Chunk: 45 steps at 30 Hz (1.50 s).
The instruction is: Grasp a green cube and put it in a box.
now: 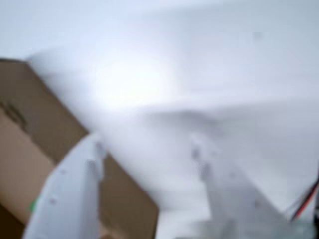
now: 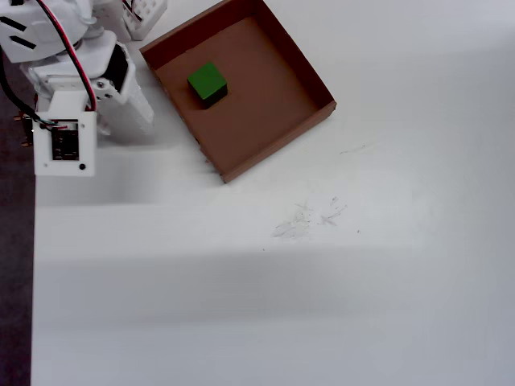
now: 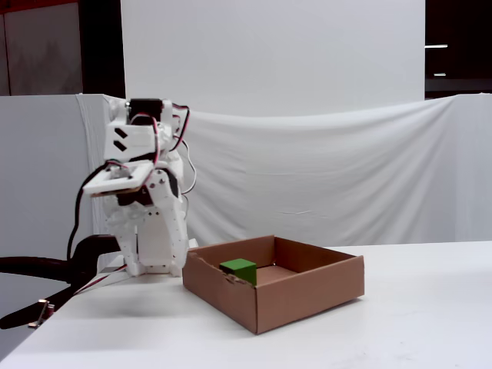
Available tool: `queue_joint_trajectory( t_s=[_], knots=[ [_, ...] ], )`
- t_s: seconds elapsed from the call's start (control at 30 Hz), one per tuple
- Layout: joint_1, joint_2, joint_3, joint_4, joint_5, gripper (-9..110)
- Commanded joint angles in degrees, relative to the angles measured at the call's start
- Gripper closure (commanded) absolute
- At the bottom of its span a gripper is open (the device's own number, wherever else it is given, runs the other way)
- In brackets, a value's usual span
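A white table (image 2: 322, 305) backed by a draped white cloth (image 3: 323, 177) carries the setup. The small bright-green cube (image 2: 207, 83) rests on the floor of the shallow brown cardboard box (image 2: 273, 121), in its upper-left part in the overhead view, touching no wall. The white two-finger gripper (image 1: 149, 164) of the folded white arm (image 3: 142, 200) is beside the box, jaws apart and empty in the blurred wrist view.
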Motion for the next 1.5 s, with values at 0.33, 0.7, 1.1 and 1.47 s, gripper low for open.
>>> queue_joint_trajectory(
  t_s=[0.33, 0.7, 1.1, 1.47],
  knots=[
    [5.4, 16.3, 13.2, -0.3, 9.2, 78],
    [10.4, 24.4, 14.7, 11.8, 9.2, 78],
    [12.3, 26.7, 14.7, 15.6, 9.6, 78],
    [12.3, 26.7, 14.7, 15.6, 9.6, 78]
  ],
)
